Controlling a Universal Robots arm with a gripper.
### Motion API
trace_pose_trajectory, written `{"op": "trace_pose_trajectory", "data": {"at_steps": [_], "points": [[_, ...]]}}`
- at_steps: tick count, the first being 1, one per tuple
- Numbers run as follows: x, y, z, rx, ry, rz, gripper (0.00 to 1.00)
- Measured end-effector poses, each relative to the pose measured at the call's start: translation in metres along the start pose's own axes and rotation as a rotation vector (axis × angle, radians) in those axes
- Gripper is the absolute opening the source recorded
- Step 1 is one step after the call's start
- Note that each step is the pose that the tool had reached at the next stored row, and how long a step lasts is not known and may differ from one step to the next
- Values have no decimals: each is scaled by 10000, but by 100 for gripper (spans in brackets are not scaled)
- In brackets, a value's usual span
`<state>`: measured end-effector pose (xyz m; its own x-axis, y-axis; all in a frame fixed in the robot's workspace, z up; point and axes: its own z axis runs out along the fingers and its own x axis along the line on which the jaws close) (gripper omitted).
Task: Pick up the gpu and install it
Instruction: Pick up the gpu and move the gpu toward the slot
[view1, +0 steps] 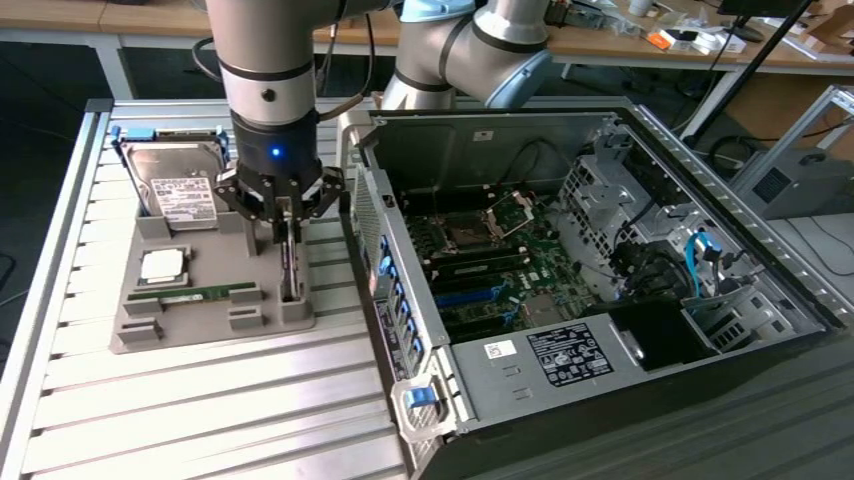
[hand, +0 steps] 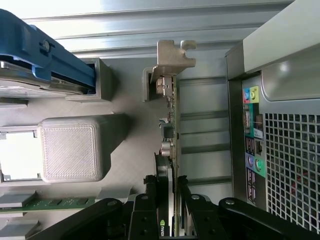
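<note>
The gpu stands on edge in a slot of the grey holder tray, at the side nearest the computer. In the wrist view the gpu is a thin card seen edge-on, with its silver end bracket at the far end. My gripper reaches straight down onto it. Its black fingers press against both faces of the card, so my gripper is shut on it. The card's lower edge still sits in the tray slot.
On the same tray are a hard drive in a blue bracket, a square chip and a green memory stick. The open computer case lies close on the exterior view's right, its motherboard exposed and its rear panel beside the card.
</note>
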<state>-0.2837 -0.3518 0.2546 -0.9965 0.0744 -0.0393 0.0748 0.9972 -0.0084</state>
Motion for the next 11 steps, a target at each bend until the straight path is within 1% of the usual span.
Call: {"op": "trace_pose_trajectory", "data": {"at_steps": [11], "points": [[-5, -1, -131, 0, 0, 0, 27]]}}
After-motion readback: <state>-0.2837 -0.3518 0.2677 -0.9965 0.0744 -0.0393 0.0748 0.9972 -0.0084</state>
